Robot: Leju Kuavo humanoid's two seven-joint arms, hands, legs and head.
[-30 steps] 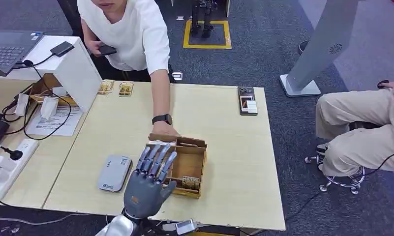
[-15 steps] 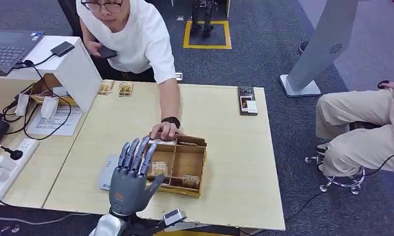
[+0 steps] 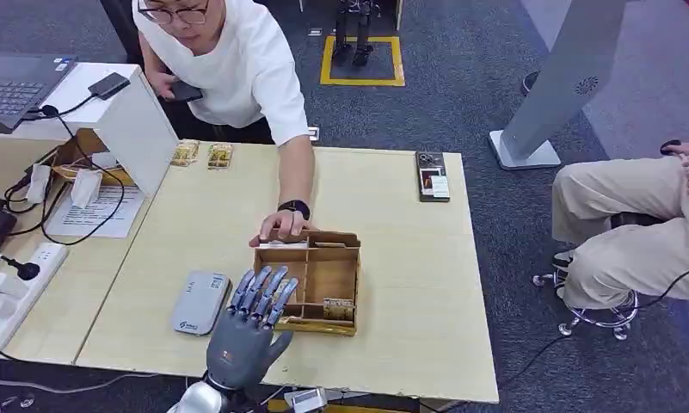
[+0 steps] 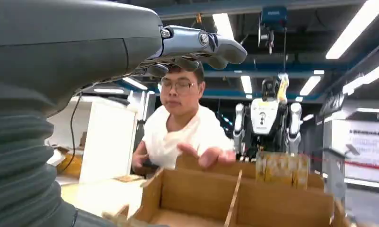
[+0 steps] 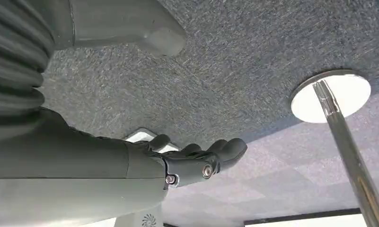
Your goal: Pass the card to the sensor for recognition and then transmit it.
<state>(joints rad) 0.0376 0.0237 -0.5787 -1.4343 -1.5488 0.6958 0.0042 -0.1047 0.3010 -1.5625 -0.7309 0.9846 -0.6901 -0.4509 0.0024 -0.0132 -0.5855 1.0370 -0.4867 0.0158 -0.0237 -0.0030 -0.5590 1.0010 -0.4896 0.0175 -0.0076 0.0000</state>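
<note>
Left hand (image 3: pixel 248 331) low centre, fingers spread, empty, poised for card (image 3: pixel 338 311) | person's hand (image 3: pixel 280 227) steadied box (image 3: pixel 310 277) | right hand (image 5: pixel 187 161) hung empty, fingers extended.

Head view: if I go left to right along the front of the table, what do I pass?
Power strip → grey sensor → left robot hand → wooden box.

Yellow-patterned card (image 3: pixel 338 309) upright in wooden box's (image 3: pixel 341 274) near compartment, grey sensor (image 3: pixel 199 302) flat beside box
</note>
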